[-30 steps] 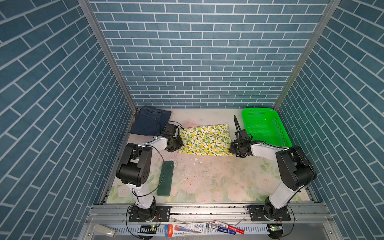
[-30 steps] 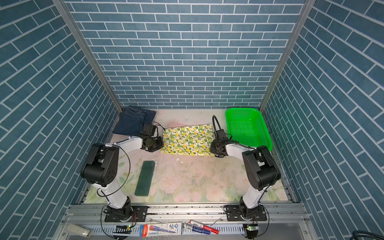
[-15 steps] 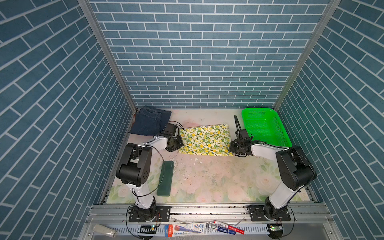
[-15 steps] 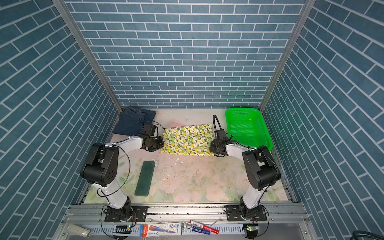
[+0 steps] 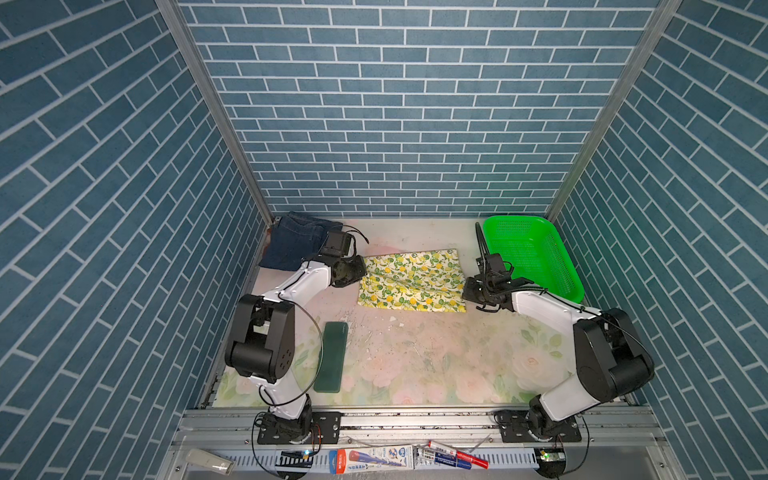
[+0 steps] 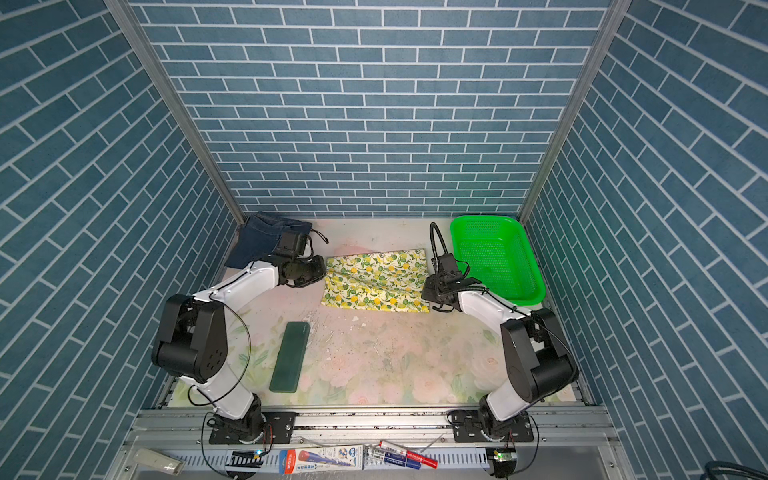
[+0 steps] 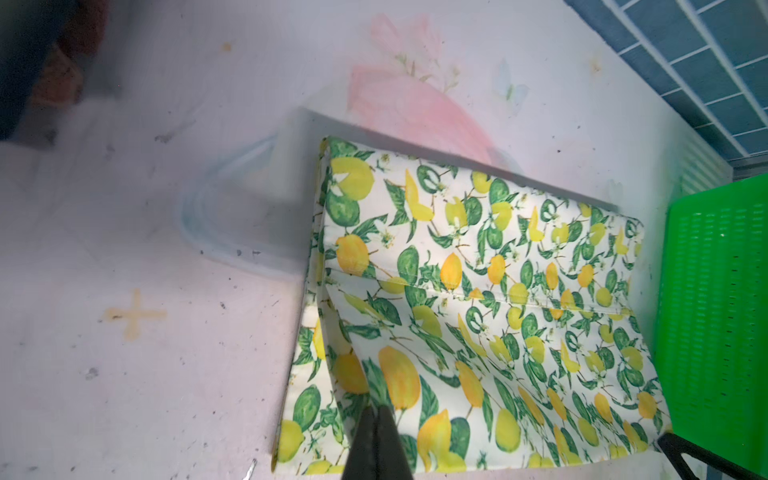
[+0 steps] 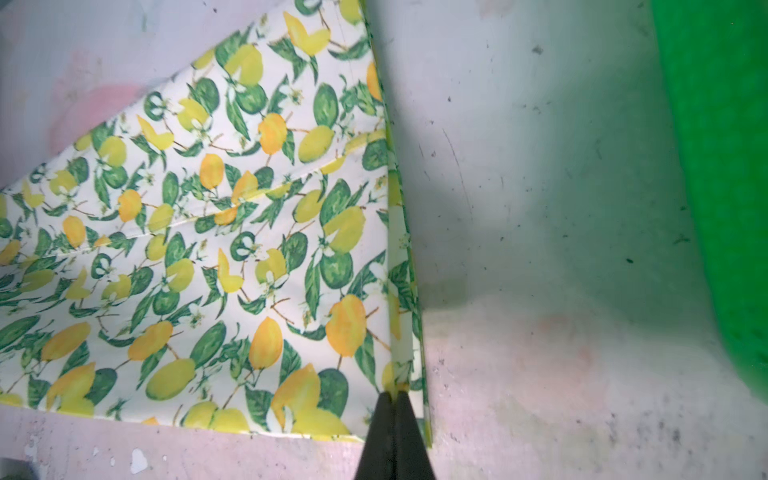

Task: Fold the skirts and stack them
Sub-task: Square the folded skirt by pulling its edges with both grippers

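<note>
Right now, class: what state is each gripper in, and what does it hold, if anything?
Left gripper: closed, pinching one side edge of the lemon-print skirt.
Right gripper: closed, pinching that skirt's opposite edge.

You see the whole table (image 5: 415, 353) from both top views, high above its near edge, looking down. Your wrist cameras hover close over the lemon-print skirt (image 7: 478, 291), sharing it and, seemingly, the blurred green basket (image 8: 727, 166).
</note>
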`<state>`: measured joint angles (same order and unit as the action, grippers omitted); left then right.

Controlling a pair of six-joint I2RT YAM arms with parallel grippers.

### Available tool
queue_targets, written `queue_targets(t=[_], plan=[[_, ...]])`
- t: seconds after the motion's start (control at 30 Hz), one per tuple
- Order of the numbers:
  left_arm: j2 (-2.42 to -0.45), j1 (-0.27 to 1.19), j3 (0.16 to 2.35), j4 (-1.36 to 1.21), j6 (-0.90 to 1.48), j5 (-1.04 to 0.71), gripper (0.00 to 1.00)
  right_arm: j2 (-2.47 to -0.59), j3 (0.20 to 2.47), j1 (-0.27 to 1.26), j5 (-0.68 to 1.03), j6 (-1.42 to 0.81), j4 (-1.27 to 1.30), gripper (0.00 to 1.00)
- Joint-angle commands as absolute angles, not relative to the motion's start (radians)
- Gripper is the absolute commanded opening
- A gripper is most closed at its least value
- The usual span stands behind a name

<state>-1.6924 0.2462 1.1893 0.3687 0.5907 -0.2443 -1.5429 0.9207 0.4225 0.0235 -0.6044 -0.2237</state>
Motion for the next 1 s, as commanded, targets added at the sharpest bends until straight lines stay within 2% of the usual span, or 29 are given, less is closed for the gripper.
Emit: queue_targets(t=[0.0,0.37,0.73,0.97], plan=[[-1.658,0.236,1.195,0.415,0.571,-0.222,0.00,-1.489,0.957,0.422,-0.002,-0.589,-0.281,0.00],[-1.629,0.225,1.075,0.365,0.580,-0.225,0.00,-1.430,0.862,0.468,0.004,-0.642,-0.286,0.00],[-1.703,0.222,0.970,0.270,0.601,-0.243,0.00,-1.564,0.756,0.483,-0.007,-0.640,-0.192,0.00],[-1.729,0.222,0.976,0.277,0.596,-0.231,0.00,-1.600,0.772,0.484,-0.004,-0.623,-0.196,0.00]])
